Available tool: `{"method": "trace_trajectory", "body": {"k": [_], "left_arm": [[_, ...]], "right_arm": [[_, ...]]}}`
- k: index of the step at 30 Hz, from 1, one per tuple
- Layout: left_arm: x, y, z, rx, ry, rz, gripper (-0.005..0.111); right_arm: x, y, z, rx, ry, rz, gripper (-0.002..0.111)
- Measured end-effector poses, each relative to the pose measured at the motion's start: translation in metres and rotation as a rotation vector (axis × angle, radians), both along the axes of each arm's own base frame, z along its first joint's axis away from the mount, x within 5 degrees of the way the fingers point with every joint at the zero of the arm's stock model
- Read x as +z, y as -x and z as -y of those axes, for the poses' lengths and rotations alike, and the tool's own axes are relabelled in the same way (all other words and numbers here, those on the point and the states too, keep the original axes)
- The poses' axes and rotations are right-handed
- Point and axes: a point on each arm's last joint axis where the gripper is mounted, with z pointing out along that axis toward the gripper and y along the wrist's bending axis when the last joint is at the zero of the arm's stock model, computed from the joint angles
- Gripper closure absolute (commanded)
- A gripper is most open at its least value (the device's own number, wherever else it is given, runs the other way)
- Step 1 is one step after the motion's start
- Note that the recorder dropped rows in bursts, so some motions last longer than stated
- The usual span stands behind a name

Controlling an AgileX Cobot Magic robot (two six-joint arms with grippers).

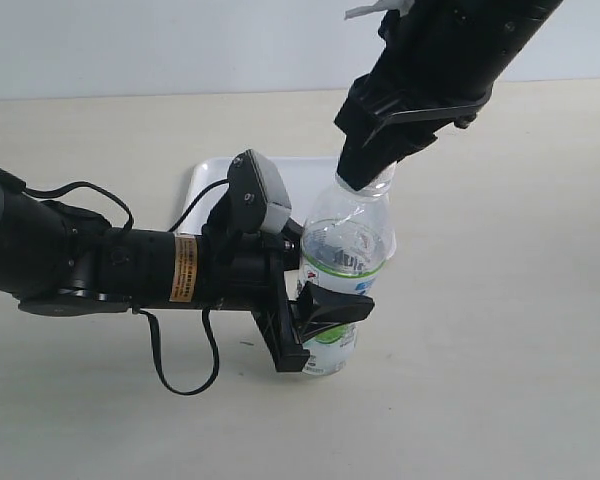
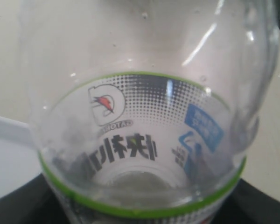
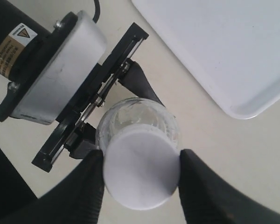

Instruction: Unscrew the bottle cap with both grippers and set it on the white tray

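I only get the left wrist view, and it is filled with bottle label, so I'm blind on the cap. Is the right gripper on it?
Observer: Yes. The right gripper has a finger touching each side of the bottle cap.
Operator: Is the left one holding?
Observer: The left gripper clamps the bottle at its label, and the bottle stands upright.
Operator: And the tray?
Observer: The white tray lies just behind the bottle in the exterior view.
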Motion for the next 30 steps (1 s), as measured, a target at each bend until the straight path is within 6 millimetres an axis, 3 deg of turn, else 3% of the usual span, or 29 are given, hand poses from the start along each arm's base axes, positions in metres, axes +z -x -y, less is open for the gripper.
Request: {"method": "trace_trajectory", "body": {"k": [7, 30], "left_arm": [[0.0000, 0.0000, 0.0000, 0.000, 0.000, 0.000, 0.107], [-0.0001, 0.0004, 0.0000, -0.010, -0.004, 0.013, 0.107]], "right_arm": [[0.0000, 0.0001, -0.0001, 0.146, 0.022, 0.057, 0.108], [0.0012, 0.0018, 0.0011, 1.000, 0.166, 0.388, 0.108]]}}
